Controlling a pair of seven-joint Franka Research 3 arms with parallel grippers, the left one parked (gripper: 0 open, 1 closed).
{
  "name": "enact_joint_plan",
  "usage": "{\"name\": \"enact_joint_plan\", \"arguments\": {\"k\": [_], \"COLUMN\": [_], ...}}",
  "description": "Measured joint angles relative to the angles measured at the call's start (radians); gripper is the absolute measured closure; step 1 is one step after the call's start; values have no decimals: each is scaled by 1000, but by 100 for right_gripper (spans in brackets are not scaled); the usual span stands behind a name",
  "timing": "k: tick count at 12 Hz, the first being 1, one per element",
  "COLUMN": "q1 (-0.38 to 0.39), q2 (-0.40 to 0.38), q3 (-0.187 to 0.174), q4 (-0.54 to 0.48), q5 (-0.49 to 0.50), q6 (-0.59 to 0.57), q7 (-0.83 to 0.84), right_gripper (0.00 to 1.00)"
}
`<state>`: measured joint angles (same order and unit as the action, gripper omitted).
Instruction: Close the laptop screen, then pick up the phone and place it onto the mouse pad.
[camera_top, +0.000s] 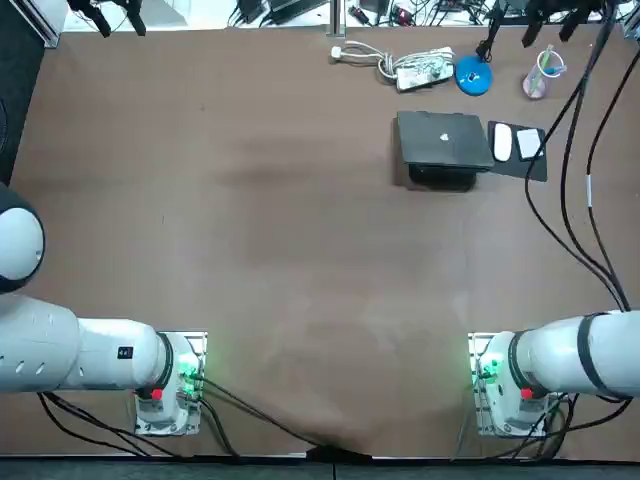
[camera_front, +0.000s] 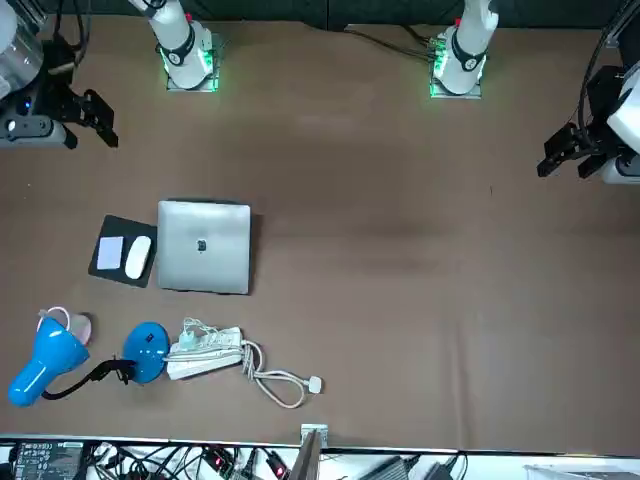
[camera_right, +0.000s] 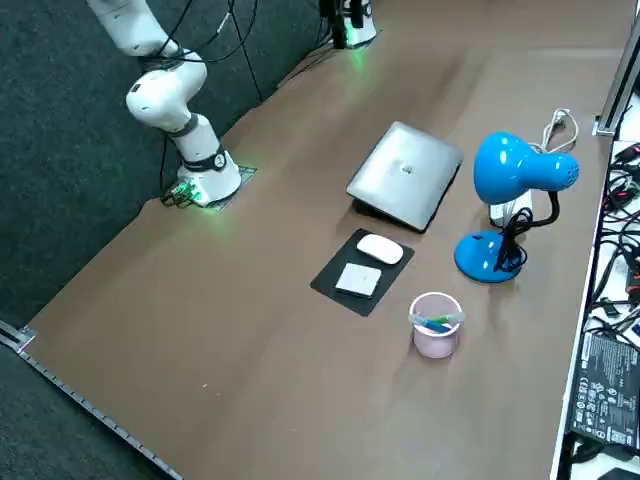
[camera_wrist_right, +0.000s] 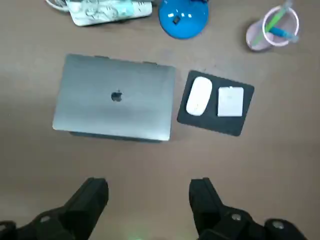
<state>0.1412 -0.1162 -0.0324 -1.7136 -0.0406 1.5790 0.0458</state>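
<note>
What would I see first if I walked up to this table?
Probably the blue desk lamp at the table's far edge, beside the silver laptop with its lid lowered. Next to that, a white mouse and a phone lie on a black mouse pad, and the right tool hangs open above the table near the laptop.

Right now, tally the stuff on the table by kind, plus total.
Laptop: 1
Mouse pad: 1
Mouse: 1
Phone: 1
Desk lamp: 1
Power strip: 1
Cup: 1
Total: 7
Right claw, open, up above the table, not counted.
</note>
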Motion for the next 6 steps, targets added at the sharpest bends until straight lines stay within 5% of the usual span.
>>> {"name": "enact_joint_plan", "arguments": {"k": [3, 6], "q1": [18, 22], "q2": [-62, -78], "q3": [-63, -82], "q4": [-73, -92], "q5": [0, 0], "q6": [2, 9], "q7": [-18, -21], "right_gripper": [0, 0]}}
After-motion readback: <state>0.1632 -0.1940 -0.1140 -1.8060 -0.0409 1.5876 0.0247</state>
